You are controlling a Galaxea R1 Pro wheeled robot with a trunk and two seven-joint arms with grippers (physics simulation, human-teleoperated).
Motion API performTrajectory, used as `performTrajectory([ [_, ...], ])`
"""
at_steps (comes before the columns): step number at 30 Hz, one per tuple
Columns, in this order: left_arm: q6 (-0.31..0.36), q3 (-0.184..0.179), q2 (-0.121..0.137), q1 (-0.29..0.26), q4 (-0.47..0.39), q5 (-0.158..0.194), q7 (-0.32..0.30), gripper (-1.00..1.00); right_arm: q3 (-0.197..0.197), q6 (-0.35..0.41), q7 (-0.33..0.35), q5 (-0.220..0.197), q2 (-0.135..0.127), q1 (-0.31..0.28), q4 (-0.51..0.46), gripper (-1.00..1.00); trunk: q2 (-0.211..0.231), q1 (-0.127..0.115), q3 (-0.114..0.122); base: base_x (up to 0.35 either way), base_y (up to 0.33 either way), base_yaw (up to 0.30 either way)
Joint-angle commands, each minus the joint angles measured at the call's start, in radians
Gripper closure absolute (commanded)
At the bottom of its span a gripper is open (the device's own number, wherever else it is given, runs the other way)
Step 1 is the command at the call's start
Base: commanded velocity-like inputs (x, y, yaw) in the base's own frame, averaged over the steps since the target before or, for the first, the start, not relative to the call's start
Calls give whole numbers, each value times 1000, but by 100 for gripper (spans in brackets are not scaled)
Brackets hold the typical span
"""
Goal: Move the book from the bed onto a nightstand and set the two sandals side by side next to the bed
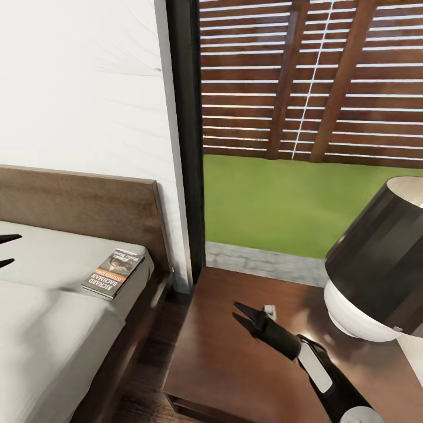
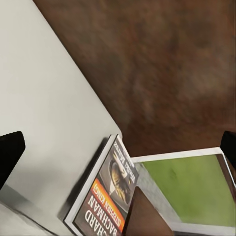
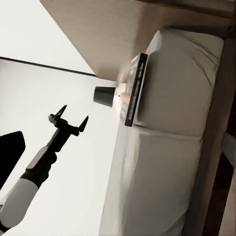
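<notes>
Since the book (image 1: 113,272) lies at the mattress corner, left-centre of frame, the left gripper (image 1: 7,251) is held alongside, fingers apart, presumably for pickup; right gripper (image 1: 242,313) spread, empty, over the nightstand (image 1: 217,364).

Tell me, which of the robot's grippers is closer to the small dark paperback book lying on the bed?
Left. The left gripper hovers open over the grey mattress beside the small dark paperback book; the right gripper hangs open above the dark-brown wooden nightstand, across the gap.
</notes>
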Motion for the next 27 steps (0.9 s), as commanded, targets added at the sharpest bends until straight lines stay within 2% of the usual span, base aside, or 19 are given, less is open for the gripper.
performTrajectory([
  [1,3,-7,1,-2,0,0,-7,-100,3,8,-15,-10,4,-7,-1,-100,0,0,-1,0,0,0],
  [7,30,-6,4,-2,-26,-2,-7,-100,4,13,-76,-7,47,-51,0,-100,0,0,-1,0,0,0],
  [16,60,-6,5,-2,-71,-4,-7,-100,4,25,-212,-9,103,-160,28,-100,0,0,-1,0,0,0],
  [27,65,-6,6,-2,-79,-3,-7,-100,4,31,-282,-45,141,-252,145,-100,0,0,-1,0,0,0],
])
